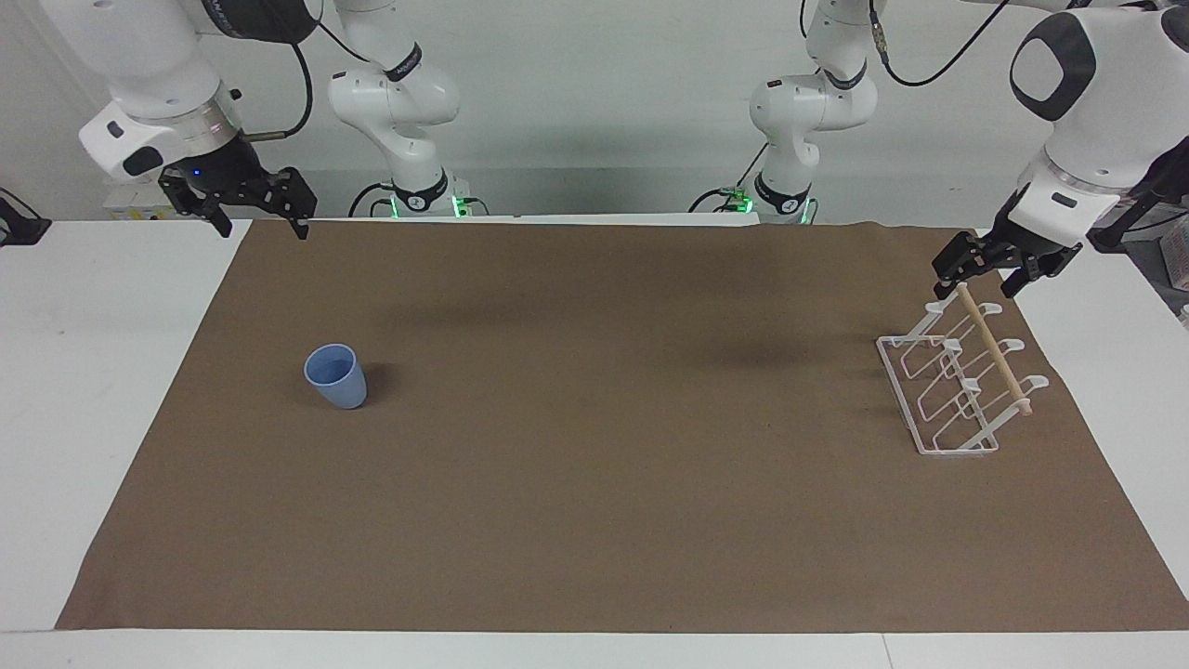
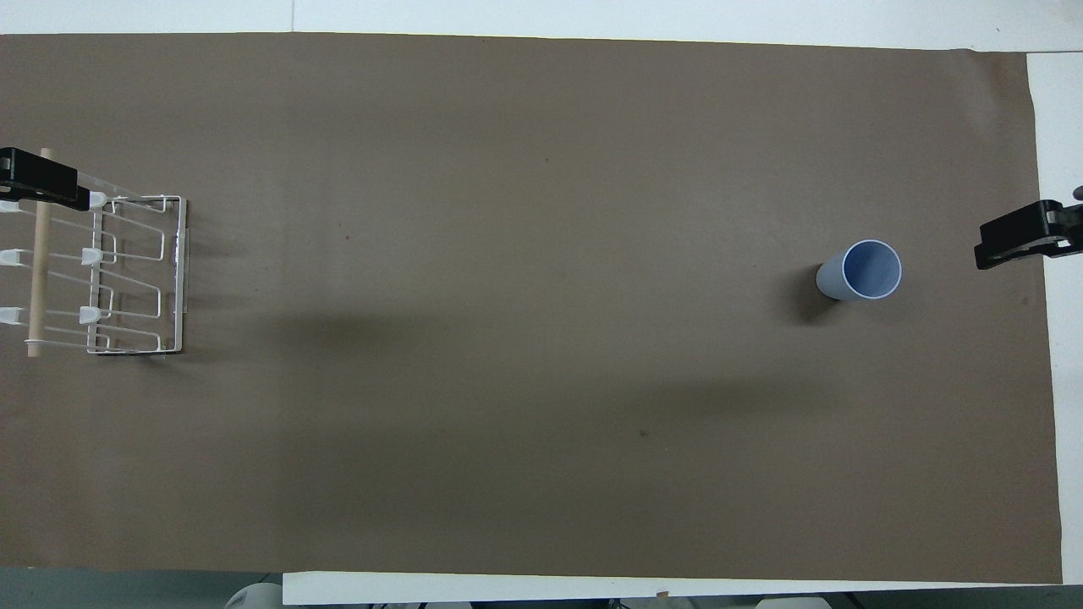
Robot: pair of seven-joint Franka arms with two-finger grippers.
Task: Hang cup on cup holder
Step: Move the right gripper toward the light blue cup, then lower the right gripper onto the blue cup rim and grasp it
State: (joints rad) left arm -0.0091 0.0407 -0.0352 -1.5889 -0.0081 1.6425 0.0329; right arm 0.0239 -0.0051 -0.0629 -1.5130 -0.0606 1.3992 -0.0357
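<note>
Nothing is done yet: the cup (image 1: 335, 375) is standing upright on the brown mat (image 1: 594, 520) toward the right arm's end, well apart from the cup holder (image 1: 961, 381). The right gripper (image 1: 249, 206) and left gripper (image 1: 1001, 268) are hovering, seemingly spread and empty.

From above, only the black tip of my left gripper (image 2: 38, 182) shows, at the table's edge on my left arm's end, lying over the end of the cup holder (image 2: 127, 275) that is farther from me and crossing its wooden rod (image 2: 38, 254). The tip of my right gripper (image 2: 1028, 235) shows over the edge of the brown mat (image 2: 541, 423) at the other end. The blue cup (image 2: 861, 271) stands upright on the mat near that right gripper, apart from it, mouth up.
</note>
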